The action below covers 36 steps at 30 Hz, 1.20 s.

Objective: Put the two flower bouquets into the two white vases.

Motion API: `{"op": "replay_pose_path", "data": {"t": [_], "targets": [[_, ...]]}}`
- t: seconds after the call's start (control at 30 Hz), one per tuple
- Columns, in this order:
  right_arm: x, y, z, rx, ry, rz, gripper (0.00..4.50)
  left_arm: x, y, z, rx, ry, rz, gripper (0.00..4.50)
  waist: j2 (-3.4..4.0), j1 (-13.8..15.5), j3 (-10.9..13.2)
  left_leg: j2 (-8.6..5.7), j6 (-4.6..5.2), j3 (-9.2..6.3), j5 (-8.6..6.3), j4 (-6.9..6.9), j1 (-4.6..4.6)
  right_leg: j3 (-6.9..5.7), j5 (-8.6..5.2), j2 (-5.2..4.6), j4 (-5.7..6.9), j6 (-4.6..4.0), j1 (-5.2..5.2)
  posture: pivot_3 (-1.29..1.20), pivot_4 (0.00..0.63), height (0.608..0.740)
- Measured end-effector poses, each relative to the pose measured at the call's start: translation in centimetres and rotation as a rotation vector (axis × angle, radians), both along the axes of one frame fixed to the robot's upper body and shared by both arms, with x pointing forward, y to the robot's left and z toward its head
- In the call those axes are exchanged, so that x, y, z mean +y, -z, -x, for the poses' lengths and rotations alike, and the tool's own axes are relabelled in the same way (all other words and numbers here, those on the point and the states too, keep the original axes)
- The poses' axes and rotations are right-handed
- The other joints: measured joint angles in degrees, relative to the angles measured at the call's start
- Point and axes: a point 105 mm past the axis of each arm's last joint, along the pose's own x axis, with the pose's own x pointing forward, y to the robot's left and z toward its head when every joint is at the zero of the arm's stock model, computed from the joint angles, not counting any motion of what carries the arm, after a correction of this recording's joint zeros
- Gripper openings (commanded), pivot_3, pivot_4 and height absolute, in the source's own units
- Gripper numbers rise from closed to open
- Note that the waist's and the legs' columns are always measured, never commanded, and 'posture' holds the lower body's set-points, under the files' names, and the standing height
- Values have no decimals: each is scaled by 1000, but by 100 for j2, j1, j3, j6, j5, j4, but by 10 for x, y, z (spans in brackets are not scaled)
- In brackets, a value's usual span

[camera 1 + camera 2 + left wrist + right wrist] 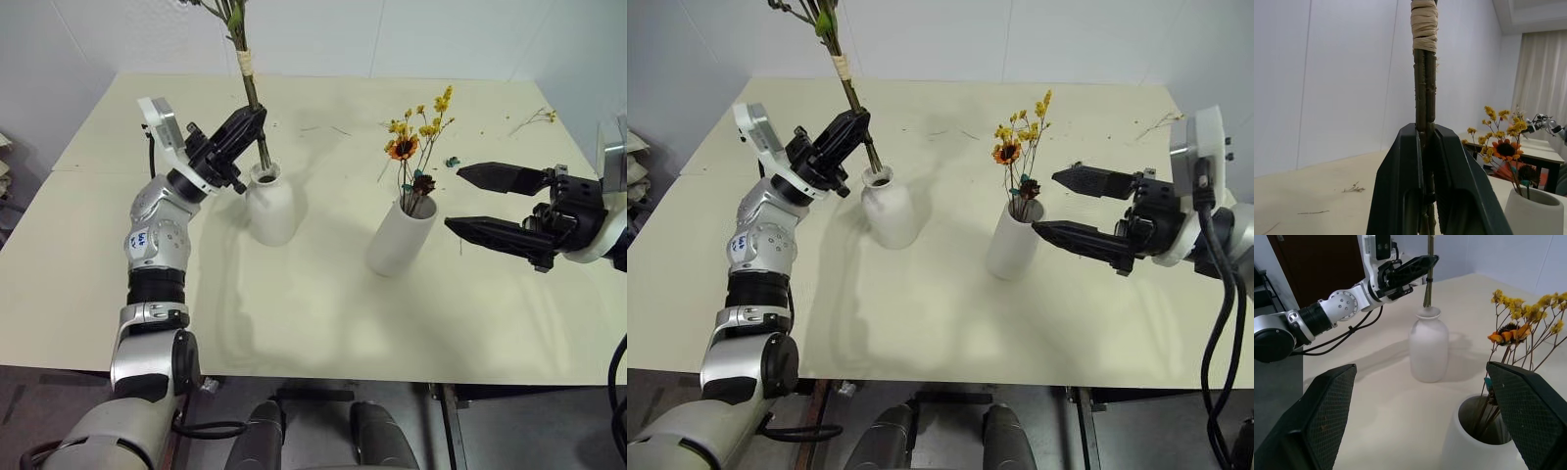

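The larger bouquet's brown stems (pixel 245 69), bound with pale twine, rise out of the top of the picture, so its blooms are out of view. My left gripper (pixel 257 122) is shut on these stems just above the bottle-shaped white vase (pixel 272 211), and the stem ends reach into its narrow mouth. The left wrist view shows both fingers (pixel 1400 186) pressed on the stems. The smaller bouquet (pixel 416 137), with yellow blossoms and an orange sunflower, stands in the white cylinder vase (pixel 400 240). My right gripper (pixel 456 199) is open just right of that vase, holding nothing.
Both vases stand mid-table on the cream table (pixel 313 323). A loose twig (pixel 534 119) lies at the far right, and small scraps (pixel 451 162) lie behind the cylinder vase. A white wall runs behind the table's far edge.
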Motion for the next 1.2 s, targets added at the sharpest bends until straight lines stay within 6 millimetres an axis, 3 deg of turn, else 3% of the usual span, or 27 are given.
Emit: {"op": "replay_pose_path", "data": {"t": [0.43, 0.6, 0.9, 1.07, 1.2], "targets": [[-1, -6, 3, -27, 24, -17, 4500, -1, 31, -20, 49, -75, 8, 43, -2, 6, 1, 0, 0, 0, 0, -1, -2, 0, 0, -1, -3, 0, -1, 0, 150, 740], [-1, -7, 3, -29, 28, -20, 4500, -6, 35, -17, 36, -48, -19, 43, -3, -1, 2, 0, 0, 0, 0, -2, -2, -1, 0, 0, -3, 0, -2, 0, 150, 740], [-1, -6, 3, -27, 38, -23, 4500, -2, 38, -4, -4, -43, -53, 2822, -3, -10, 2, 2, 0, 0, 0, -8, -2, 1, 0, 1, -5, 0, -5, 0, 150, 740], [-1, -5, 2, -27, 36, -31, 4500, 19, 31, 13, -27, -59, -152, 4392, -3, -11, 2, 3, 0, 0, 0, -7, 0, 4, 0, 2, -1, 0, -4, 0, 150, 740], [-1, -5, 2, -32, 35, -35, 4500, 40, 33, 20, -13, -107, -239, 4453, -2, -6, 1, 2, 0, 0, 0, -6, 0, 5, 1, 2, 0, -2, -3, 0, 150, 740]]}}
